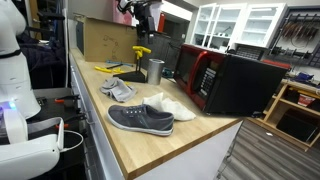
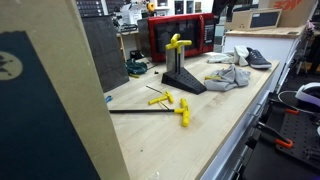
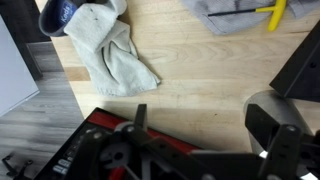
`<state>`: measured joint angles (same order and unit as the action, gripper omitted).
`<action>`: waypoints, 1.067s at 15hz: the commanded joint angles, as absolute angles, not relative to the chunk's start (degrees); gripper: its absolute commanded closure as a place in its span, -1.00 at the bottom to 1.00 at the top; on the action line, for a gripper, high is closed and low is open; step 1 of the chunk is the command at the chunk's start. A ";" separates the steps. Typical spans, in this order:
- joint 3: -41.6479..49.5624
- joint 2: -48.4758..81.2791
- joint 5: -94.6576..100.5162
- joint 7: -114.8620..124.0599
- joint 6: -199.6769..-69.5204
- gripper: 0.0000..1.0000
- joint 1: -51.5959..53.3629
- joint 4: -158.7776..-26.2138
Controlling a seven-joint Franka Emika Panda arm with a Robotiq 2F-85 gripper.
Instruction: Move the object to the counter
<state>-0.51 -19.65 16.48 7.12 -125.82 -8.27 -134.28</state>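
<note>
The object, a small yellow tool with black parts (image 1: 141,51), rests on top of a black stand (image 1: 133,73) at the far part of the counter (image 1: 150,142). It also shows on the stand in an exterior view (image 2: 178,42). My gripper (image 3: 205,112) is open and empty, high above the counter (image 3: 200,70), apart from the tool. In an exterior view the gripper (image 1: 142,26) hangs above the stand. A yellow piece (image 3: 270,12) shows at the wrist view's top edge; it is the handle of a hex key.
A metal cup (image 1: 154,70) stands beside the stand. A grey shoe and a white cloth (image 1: 168,105) lie near the front. A red and black microwave (image 1: 225,80) stands on one side of the counter. Two loose yellow tools (image 2: 182,110) lie on the counter (image 2: 215,125).
</note>
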 commanded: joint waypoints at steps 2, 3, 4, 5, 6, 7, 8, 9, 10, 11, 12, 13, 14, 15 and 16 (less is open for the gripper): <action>-2.86 -16.28 13.87 14.08 -128.20 -1.00 -4.83 -132.59; -3.47 -15.41 13.02 16.60 -128.90 -1.00 -4.35 -132.25; -3.89 -14.57 11.87 18.71 -129.46 -1.00 -3.90 -131.80; -4.34 -13.74 10.79 21.30 -130.09 -1.00 -3.52 -131.16; -4.61 -13.04 9.47 23.16 -130.59 -1.00 -3.15 -130.54; -4.95 -12.43 8.41 25.43 -130.84 -1.00 -2.93 -129.62; -5.04 -11.89 6.90 27.41 -130.95 -1.00 -2.63 -128.61; -5.16 -11.38 5.55 29.23 -131.11 -1.00 -2.43 -127.67; -5.30 -10.87 4.18 31.21 -131.18 -1.00 -2.24 -126.64; -5.47 -10.18 3.02 33.40 -131.25 -1.00 -2.06 -125.68; -5.73 -9.49 2.19 35.23 -131.53 -1.00 -1.90 -124.92; -6.13 -8.55 1.68 37.27 -131.75 -1.00 -1.63 -124.23; -6.41 -7.69 1.31 39.08 -131.98 -1.00 -1.25 -123.71; -6.57 -6.89 0.99 40.72 -132.31 -1.00 -0.75 -123.34; -6.72 -6.07 0.86 42.34 -132.68 -1.00 -0.24 -122.92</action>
